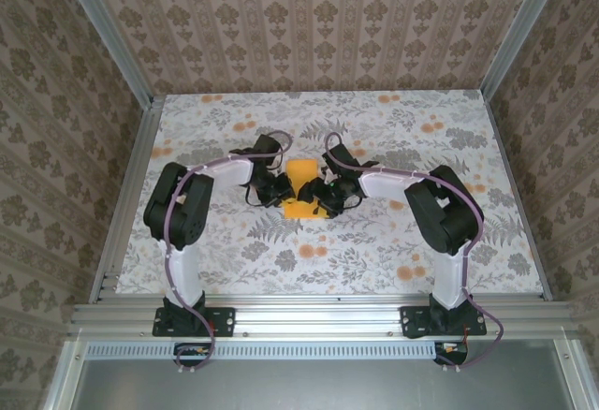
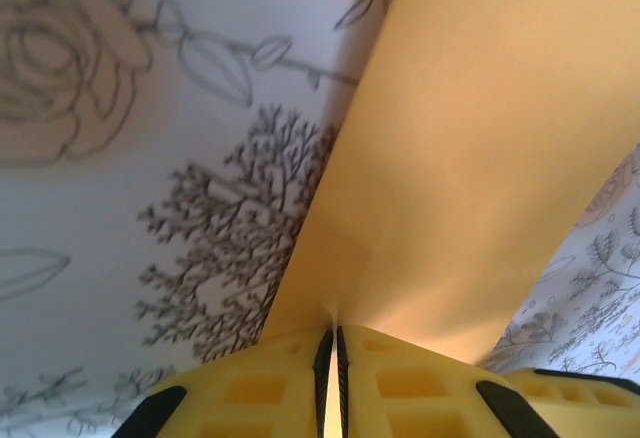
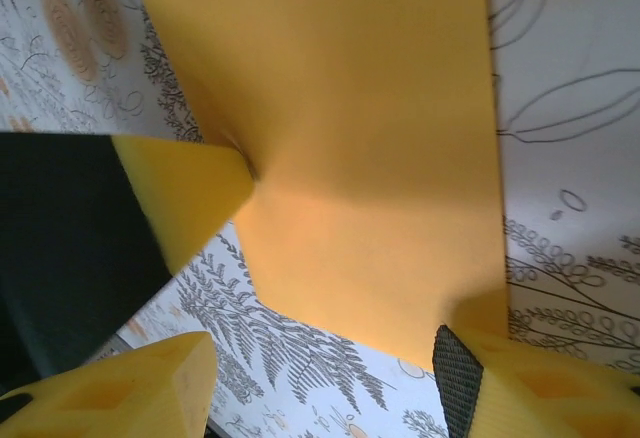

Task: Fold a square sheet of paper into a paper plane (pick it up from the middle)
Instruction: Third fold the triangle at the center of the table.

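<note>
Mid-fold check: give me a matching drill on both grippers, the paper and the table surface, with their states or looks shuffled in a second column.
Column one:
1. left gripper
2. right gripper
3. square sheet of paper
4. table

Column two:
A. grey floral print with orange blotches
B. jaws apart
C. plain orange-yellow
D. shut, pinching the sheet's edge

Pairs: 1-D, 2-B, 3-C, 4-A.

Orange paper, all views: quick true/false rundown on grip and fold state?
1. The left gripper is shut on the orange paper at its edge. True.
2. The right gripper clamps the paper too. False: its jaws stand apart, open.
3. The paper sits between both grippers near the middle of the table. True.
4. The paper is a narrow pointed dart. False: it is a broad sheet with straight edges.
</note>
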